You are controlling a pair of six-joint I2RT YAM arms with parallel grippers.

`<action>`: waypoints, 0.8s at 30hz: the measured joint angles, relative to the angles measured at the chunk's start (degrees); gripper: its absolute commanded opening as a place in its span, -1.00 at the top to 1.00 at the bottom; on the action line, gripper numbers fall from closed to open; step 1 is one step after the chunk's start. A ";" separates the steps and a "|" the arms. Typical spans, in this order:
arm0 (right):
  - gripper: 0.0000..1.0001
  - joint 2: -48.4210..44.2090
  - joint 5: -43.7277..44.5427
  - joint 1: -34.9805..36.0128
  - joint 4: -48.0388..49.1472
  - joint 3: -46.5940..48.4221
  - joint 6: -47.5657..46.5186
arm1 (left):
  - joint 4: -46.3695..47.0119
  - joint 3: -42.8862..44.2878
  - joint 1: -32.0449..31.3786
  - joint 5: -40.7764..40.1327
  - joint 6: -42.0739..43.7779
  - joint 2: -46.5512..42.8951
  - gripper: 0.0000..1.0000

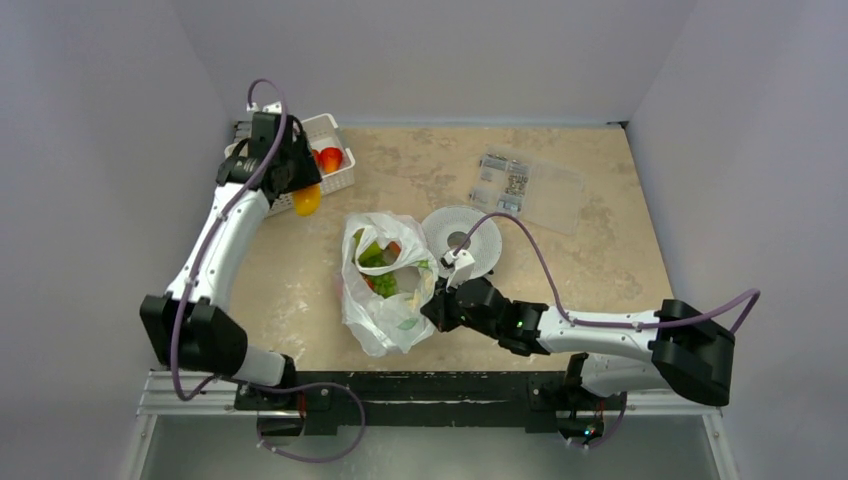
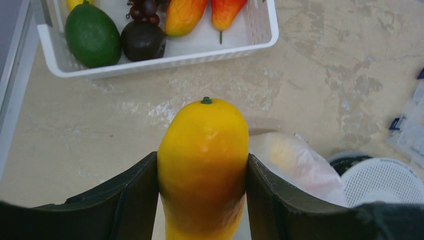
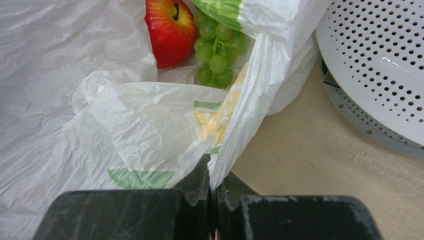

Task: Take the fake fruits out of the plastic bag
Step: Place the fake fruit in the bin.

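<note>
My left tool (image 2: 202,167) is clamped on a yellow fruit (image 2: 202,135). Its two fingers press against the fruit's sides, and the stem end points forward, away from the wrist. I hold it above the worktop (image 2: 325,75), just short of the white basket (image 2: 165,62) in the far left corner. A green fruit (image 2: 92,35), a dark one and some orange-red ones already lie in there. Gripping the fruit across its middle leaves its nose free, so I judge I can carry it over the rim and let it drop among the others.

My right tool (image 3: 212,175) is pinched together on a fold of the plastic bag (image 3: 100,100), at the edge of its mouth on the side nearest my right arm. The reason seems plain to me: thin film slides and collapses, so one arm pins it and holds the mouth open while the other fetches.

The bag lies in the middle of the worktop, just beside a white perforated disc (image 3: 380,75), with its mouth facing up. Inside I can see a red apple (image 3: 170,30) and a bunch of green grapes (image 3: 217,50) touching each other. More green shows from above, but I cannot tell what it is. The job looks partway done, with fruit left to lift out.
</note>
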 measured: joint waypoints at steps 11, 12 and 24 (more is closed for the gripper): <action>1.00 -2.01 -0.02 0.00 0.35 0.00 -0.87 | 16.48 8.04 10.67 16.57 -8.94 20.92 1.00; 1.00 -2.16 -0.02 0.00 0.52 0.00 -0.94 | 18.75 8.61 11.23 17.53 -9.57 22.47 1.00; 1.00 -6.95 0.04 0.00 0.68 -0.57 -1.09 | 30.23 22.12 12.13 23.32 -8.57 43.32 0.61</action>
